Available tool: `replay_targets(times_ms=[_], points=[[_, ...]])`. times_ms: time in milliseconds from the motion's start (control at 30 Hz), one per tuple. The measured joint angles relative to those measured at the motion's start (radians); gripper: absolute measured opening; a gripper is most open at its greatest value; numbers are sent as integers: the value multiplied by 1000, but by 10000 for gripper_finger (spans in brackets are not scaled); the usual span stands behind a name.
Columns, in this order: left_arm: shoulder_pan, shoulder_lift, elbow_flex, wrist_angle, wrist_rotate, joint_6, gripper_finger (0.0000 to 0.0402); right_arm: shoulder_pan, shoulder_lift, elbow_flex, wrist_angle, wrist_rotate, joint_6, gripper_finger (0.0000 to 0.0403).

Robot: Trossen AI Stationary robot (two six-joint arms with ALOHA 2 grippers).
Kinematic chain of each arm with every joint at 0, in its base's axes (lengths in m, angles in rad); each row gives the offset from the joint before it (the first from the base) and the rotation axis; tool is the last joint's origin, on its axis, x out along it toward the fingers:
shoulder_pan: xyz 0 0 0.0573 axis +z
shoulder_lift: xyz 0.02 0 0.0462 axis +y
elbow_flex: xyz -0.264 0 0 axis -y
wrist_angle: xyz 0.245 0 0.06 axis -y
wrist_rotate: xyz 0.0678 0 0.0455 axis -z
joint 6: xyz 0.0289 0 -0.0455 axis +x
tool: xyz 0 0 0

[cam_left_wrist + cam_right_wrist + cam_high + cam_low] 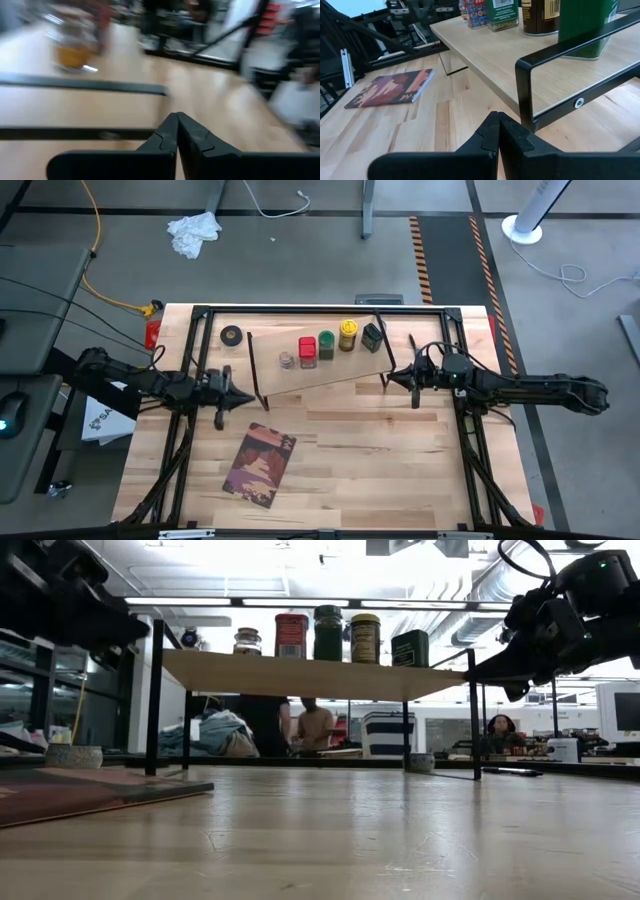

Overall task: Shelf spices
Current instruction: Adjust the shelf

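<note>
While five spice containers stand in a row on top of it, the shelf (pixel 320 370), a long pale wood board on thin black wire legs, sits at the far middle of the table (pixel 400 470), slightly askew. From left to right the row runs: a small clear glass jar (pixel 286 360), a red box (pixel 307 349), a green-topped jar (pixel 326 345), a yellow-topped jar (pixel 347 334) with dark sides, and a dark green tin (pixel 373 337) with squared faces. They stand upright, close together and around the middle of the board's depth. Left of the shelf, on the smooth planked tabletop, lies a black ring-shaped tape roll (pixel 231 335). Nearer, left of centre, a flat brown-and-maroon book (pixel 260 465) lies at an angle. The left gripper (pixel 248 399) hangs just off the shelf's left end, its dark fingers pressed together on nothing. The right gripper (pixel 390 377) sits by the shelf's right legs, its fingers likewise closed and empty. Beyond the table, people (pixel 300 725) show in the room.
</note>
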Motion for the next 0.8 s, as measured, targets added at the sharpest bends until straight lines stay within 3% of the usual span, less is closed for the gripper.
replay_targets(times_ms=[100, 233, 533, 800], points=[[-13, 1, 0, 1, 118, -75, 0, 0, 0, 0, 0, -3, 0, 0], [-24, 0, 0, 37, 178, -34, 0, 0, 0, 0, 0, -3, 0, 0], [10, 78, 0, 37, 30, -38, 0, 0, 0, 0, 0, 13, -1, 0], [19, 188, 1, 179, 23, 22, 0, 0, 0, 0, 0, 39, -1, 0]])
